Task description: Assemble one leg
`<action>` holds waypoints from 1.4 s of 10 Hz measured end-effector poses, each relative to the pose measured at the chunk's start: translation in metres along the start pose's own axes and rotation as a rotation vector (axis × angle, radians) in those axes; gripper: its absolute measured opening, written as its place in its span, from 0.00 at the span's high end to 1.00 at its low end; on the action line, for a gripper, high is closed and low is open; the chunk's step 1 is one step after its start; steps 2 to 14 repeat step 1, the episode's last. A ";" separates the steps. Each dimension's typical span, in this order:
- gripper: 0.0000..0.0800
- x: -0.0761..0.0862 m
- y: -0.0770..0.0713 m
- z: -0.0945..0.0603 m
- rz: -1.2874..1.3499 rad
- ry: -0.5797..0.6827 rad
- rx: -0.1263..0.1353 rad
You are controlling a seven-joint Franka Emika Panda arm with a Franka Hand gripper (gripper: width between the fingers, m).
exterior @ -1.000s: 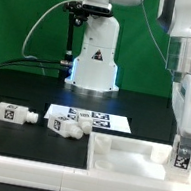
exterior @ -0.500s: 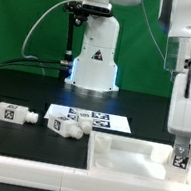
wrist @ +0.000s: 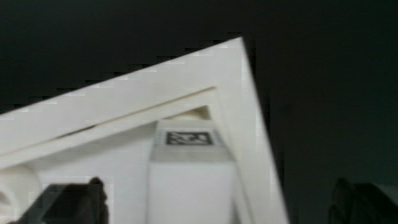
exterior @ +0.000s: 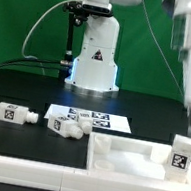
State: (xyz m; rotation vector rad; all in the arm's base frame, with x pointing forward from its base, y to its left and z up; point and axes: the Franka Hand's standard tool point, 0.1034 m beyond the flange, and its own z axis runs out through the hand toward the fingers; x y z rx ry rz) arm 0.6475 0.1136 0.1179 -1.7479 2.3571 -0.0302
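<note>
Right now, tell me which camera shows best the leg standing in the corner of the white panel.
The exterior view: the leg stands upright at the white panel's corner on that view's right, tag facing the camera. The wrist view shows it from above, with only its tag clear.

The exterior view sits low and close at one long edge of the black bench (exterior: 141, 112), looking down at a slant on the parts and facing across it to the robot base (exterior: 96, 58) and green backdrop (exterior: 25, 20) at the far edge, taking in the bench across its full width. The wrist view looks steeply down from above, nearer, onto the corner of the white panel (wrist: 107, 130) against the dark bench. Both views share that panel (exterior: 124, 154) corner and the tagged leg (wrist: 189, 140) standing there, at the exterior view's right (exterior: 181, 154).
</note>
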 end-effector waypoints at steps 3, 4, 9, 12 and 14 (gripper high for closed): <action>0.19 0.002 0.004 0.007 -0.002 0.008 -0.009; 0.19 0.002 0.004 0.007 -0.002 0.008 -0.009; 0.19 0.002 0.004 0.007 -0.002 0.008 -0.009; 0.19 0.002 0.004 0.007 -0.002 0.008 -0.009; 0.19 0.002 0.004 0.007 -0.002 0.008 -0.009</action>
